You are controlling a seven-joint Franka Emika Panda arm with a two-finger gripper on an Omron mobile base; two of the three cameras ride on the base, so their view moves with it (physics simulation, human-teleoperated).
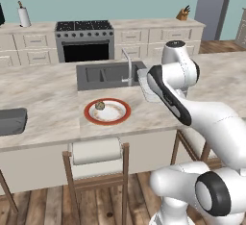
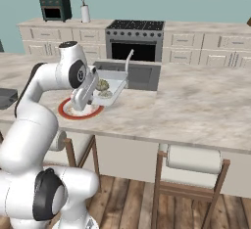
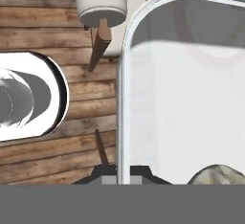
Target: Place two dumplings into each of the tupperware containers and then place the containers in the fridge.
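My gripper (image 2: 91,95) is clamped on the near rim of one tupperware container (image 2: 111,87), and I hold it lifted clear of the island counter (image 2: 196,105); the jaws are pressed together with only the thin plastic wall between them, which the hand view shows plainly, the container's pale rim (image 3: 125,98) running straight down into my dark finger tips (image 3: 109,175). Two dumplings (image 2: 103,84) lie inside the box, one nearer the far wall and one nearer my grip (in the hand view one of them (image 3: 217,175) peeks in at the lower right); the container is tilted, its far end higher than the end I hold. It hangs to the right of the red-rimmed plate (image 1: 107,111), near the sink (image 1: 103,74) with its curved faucet (image 1: 128,65). From the left base view a single dumpling (image 1: 100,106) sits on the plate's left part, and my own forearm covers most of the container there. Below the counter edge stands a wooden stool (image 1: 96,164) with a pale cushion; behind the island are the steel oven (image 1: 85,41), a paper towel roll (image 1: 24,15) and a knife block (image 1: 183,13); the right base view adds a green toaster oven (image 2: 55,9).
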